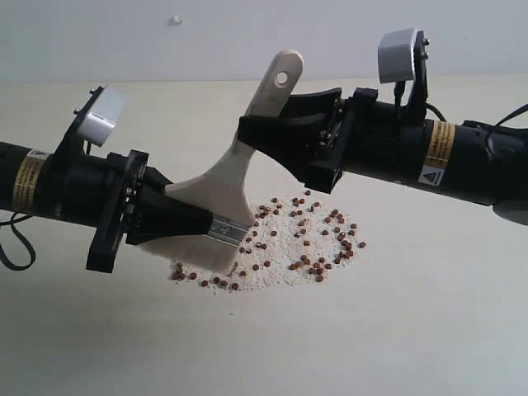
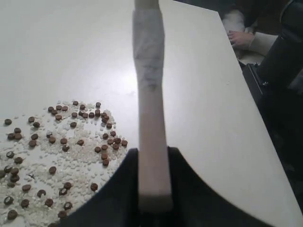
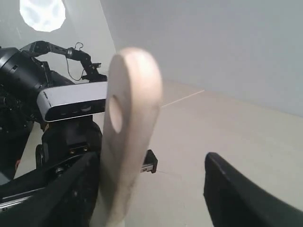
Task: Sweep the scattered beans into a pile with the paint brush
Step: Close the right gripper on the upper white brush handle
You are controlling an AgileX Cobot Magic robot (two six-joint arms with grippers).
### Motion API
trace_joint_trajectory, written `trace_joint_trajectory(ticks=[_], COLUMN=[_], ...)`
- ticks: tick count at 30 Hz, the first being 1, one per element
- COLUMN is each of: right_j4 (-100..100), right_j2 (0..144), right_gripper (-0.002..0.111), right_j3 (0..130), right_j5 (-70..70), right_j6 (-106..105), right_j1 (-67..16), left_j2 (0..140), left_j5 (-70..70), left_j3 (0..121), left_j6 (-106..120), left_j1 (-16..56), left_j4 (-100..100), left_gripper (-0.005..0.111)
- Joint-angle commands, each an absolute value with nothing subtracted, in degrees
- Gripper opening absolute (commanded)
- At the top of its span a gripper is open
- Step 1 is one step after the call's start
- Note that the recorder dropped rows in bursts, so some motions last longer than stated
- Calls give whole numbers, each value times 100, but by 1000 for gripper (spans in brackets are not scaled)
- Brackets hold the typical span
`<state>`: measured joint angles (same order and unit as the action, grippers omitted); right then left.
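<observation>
**Beans (image 1: 305, 247) beside paint brush (image 1: 221, 186), mid-table**

Lay nearest as a loose patch of reddish beans over pale grains on table (image 1: 412, 338), just right of brush head. Clenched left gripper (image 1: 211, 224) on ferrule, handle slanting up and right. Held right gripper (image 1: 247, 132) spread wide around upper handle, one finger beside it, other apart. Showed handle hole (image 1: 282, 78) in exterior and right wrist views only; showed beans in exterior and left wrist views only. Hid bristles partly behind left gripper. Bore yellow labels (image 1: 440, 142) on both arms, writing unreadable.
</observation>
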<state>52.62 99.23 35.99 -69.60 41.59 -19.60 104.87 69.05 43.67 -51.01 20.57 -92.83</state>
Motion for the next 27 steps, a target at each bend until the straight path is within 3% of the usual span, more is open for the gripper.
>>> trace_joint_trajectory(ticks=[1,19,22,27], right_j4=[5309,5223,5267,5400], right_j2=[9930,9930,9930,9930], right_gripper=[59,59,45,9], right_j3=[3851,3996,3996,3996], right_j5=[-6996,-6996,-6996,-6996], right_j6=[4564,4682,4819,4807], right_j1=[-1933,-1933,-1933,-1933], left_j2=[10437,10437,10437,10437], left_j5=[6996,6996,6996,6996], left_j3=[4394,4394,4394,4394], left_j6=[-4995,-4969,-4969,-4969], left_j1=[2079,2079,2079,2079], left_j4=[-9235,-9201,-9097,-9058], left_gripper=[0,0,0,0])
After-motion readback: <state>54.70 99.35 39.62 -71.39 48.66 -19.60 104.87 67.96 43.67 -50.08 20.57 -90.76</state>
